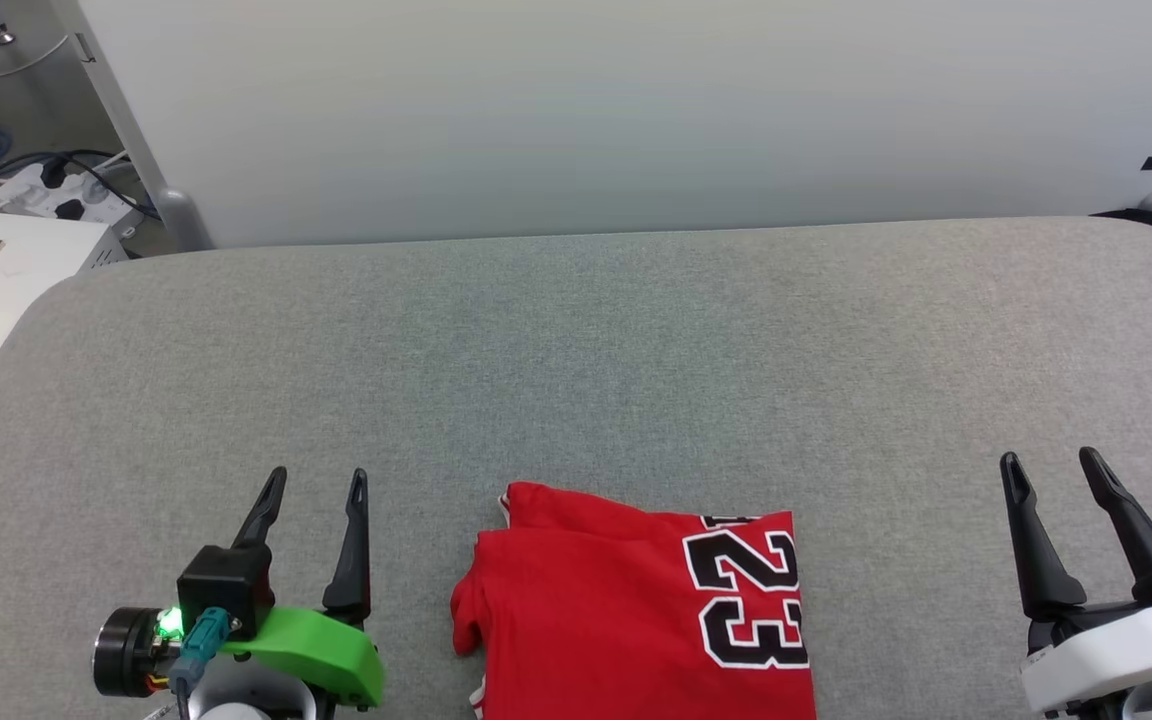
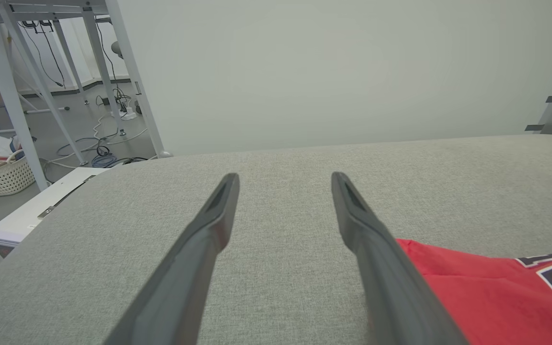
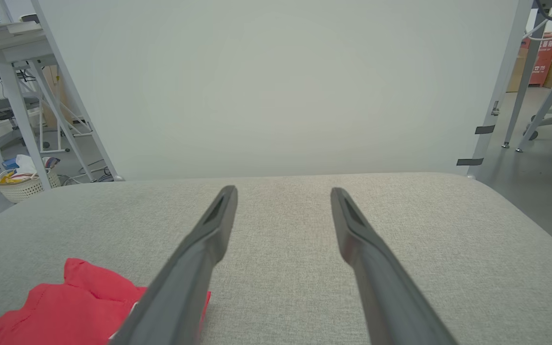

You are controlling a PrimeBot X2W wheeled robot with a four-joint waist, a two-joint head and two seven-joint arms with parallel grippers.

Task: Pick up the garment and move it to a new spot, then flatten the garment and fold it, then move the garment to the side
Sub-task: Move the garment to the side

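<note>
The garment (image 1: pixel 626 610) is cut off by the bottom edge of the head view, so its near part is not seen. It is folded and red, with a black-and-white "23" lying sideways at its right side. A further mark at the far fold is too clipped to be read. In the left wrist view the garment (image 2: pixel 487 297) is partly hidden behind a finger (image 2: pixel 376 249) and cut by the frame. In the right wrist view the garment (image 3: pixel 65 306) is likewise partly covered by a finger (image 3: pixel 194 254).

The garment lies on the grey tabletop (image 1: pixel 576 350), toward its near edge and about midway between its left and right edges. The left gripper (image 1: pixel 319 472) is held near the garment's left side, apart from it. The right gripper (image 1: pixel 1049 456) is held well apart on the other side. Both grippers are spread wide, and nothing is grasped by either.
</note>
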